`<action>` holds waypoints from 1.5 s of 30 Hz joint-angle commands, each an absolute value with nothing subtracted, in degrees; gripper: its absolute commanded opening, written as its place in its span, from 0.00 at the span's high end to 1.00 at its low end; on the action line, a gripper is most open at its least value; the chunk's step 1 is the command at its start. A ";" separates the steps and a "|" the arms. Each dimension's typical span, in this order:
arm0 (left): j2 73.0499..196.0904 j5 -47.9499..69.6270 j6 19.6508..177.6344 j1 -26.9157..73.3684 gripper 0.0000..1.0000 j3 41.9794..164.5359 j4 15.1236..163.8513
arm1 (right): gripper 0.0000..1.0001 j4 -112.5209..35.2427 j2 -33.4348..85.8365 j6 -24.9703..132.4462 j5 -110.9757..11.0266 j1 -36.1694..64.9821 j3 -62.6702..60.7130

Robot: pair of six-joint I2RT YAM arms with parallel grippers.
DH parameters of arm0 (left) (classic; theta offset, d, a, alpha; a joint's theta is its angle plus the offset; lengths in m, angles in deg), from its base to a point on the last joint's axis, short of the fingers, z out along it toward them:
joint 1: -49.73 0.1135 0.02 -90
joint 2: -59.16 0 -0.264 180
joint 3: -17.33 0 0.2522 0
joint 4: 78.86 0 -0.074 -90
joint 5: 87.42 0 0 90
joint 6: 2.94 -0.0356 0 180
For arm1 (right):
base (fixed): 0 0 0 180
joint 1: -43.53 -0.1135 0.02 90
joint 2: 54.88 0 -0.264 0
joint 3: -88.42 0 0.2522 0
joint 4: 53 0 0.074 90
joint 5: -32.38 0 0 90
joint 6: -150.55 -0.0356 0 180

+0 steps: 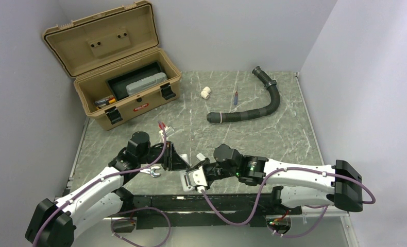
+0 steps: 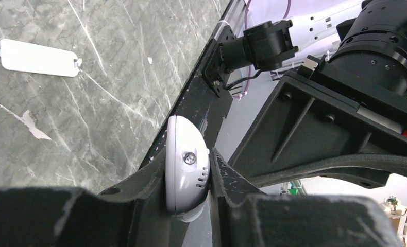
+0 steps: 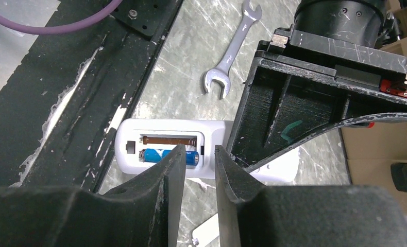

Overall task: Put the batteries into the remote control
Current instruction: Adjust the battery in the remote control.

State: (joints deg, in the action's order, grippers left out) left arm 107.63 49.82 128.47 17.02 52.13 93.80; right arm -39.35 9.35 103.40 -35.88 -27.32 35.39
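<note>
The white remote control [image 3: 123,160] is held in the air near the table's front edge, its battery compartment open. One blue battery [image 3: 155,154] sits in the lower slot; the upper slot holds a brown battery. My left gripper [image 2: 188,170] is shut on one rounded end of the remote control [image 2: 183,180]. My right gripper [image 3: 200,152] hovers just above the compartment, its jaws a narrow gap apart with nothing between them. From above, both grippers meet over the remote control [image 1: 193,181].
The remote's loose white cover [image 2: 39,57] lies on the table. A wrench [image 3: 232,51] lies close to the left gripper. Farther back are an open tan toolbox [image 1: 124,87], a black hose [image 1: 253,110], a white pipe fitting [image 1: 205,92] and a red-and-blue stick [image 1: 236,96].
</note>
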 commanded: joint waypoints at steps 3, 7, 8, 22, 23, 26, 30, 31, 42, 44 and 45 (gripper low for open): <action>106.56 50.74 128.79 16.78 1.00 54.37 96.68 | 0.70 -41.34 9.86 103.00 -34.16 -27.13 33.78; 106.45 50.66 128.84 16.80 1.00 54.28 96.71 | 0.69 -40.33 9.85 102.84 -34.07 -27.15 33.89; 106.45 50.59 128.84 16.77 1.00 54.27 96.67 | 0.69 -40.18 9.81 102.76 -34.08 -27.13 34.02; 106.63 50.39 128.68 16.79 1.00 54.80 96.29 | 0.73 -39.41 9.39 102.17 -34.07 -27.13 34.80; 106.63 50.39 128.71 16.82 1.00 54.81 96.31 | 0.73 -39.41 9.40 102.06 -34.22 -27.15 34.84; 106.45 50.26 128.58 16.77 1.00 54.90 96.15 | 0.73 -37.90 9.44 101.87 -34.06 -27.11 34.93; 106.39 50.21 128.58 16.80 1.00 55.10 95.91 | 0.73 -37.49 9.46 101.70 -33.75 -27.16 34.82; 106.36 50.26 128.50 16.77 1.00 55.16 95.84 | 0.73 -37.34 9.49 101.69 -33.71 -27.11 34.84; 105.92 49.95 128.45 16.82 1.00 55.18 95.29 | 0.74 -37.15 10.17 101.29 -33.22 -27.12 34.76; 105.84 49.95 128.50 16.80 1.00 55.21 95.30 | 0.75 -36.91 10.45 101.25 -33.01 -27.19 34.60; 105.79 49.95 128.54 16.79 1.00 55.20 95.34 | 0.75 -36.87 10.54 101.31 -32.89 -27.16 34.58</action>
